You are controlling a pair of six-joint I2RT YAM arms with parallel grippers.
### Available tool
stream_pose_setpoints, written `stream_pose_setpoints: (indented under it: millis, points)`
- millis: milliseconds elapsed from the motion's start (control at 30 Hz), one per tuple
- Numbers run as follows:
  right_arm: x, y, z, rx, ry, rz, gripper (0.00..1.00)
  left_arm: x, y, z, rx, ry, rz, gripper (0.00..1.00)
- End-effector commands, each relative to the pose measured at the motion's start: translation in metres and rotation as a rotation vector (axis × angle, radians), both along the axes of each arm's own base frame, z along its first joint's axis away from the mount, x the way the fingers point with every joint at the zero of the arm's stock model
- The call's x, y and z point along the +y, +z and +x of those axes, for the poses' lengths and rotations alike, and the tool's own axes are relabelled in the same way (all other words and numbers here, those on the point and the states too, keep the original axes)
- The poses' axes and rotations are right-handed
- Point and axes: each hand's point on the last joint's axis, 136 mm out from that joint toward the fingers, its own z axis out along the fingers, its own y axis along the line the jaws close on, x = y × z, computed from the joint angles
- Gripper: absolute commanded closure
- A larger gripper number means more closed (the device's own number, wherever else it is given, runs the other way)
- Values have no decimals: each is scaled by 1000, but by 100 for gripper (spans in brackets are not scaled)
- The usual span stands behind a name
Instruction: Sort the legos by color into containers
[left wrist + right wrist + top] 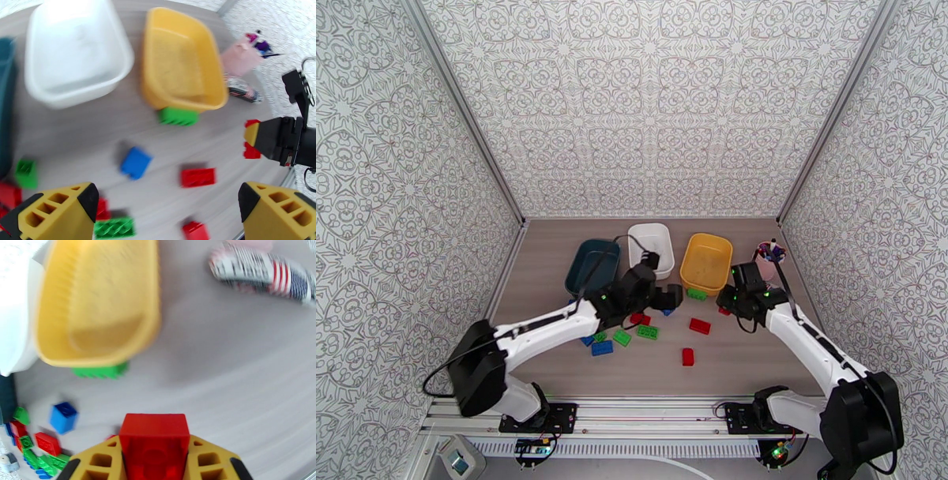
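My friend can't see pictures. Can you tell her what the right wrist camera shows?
The right arm's yellow jaws are shut on a red lego, close to the camera. Ahead on the table sits an empty yellow tub with a green lego at its near edge. A blue lego and more bricks lie lower left.

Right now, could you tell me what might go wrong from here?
The red brick is pinched by the right gripper at its tips and may slip in transit. The open left gripper hangs close by; the two could collide. The pink cup of pens stands near the right gripper and could be knocked.
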Motion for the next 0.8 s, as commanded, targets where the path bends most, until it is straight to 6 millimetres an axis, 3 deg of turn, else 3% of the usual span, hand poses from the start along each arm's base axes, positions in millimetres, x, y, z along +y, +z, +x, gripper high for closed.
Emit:
stream_pose_setpoints:
  millis: [0, 233, 433, 633, 767]
  points:
    - [-5, 21, 21, -21, 10, -18, 81, -26, 16, 0, -14, -84, -36, 1]
    - [-4, 39, 78, -44, 11, -23, 81, -29, 20, -2, -7, -72, -52, 1]
    - [4, 28, 118, 3, 37, -32, 69, -3, 11, -12, 3, -17, -34, 1]
    - [6, 30, 127, 8, 55, -43, 47, 30, -1, -19, 28, 50, -16, 1]
    - [5, 34, 115, 9, 72, -46, 42, 47, -11, -21, 52, 89, -21, 1]
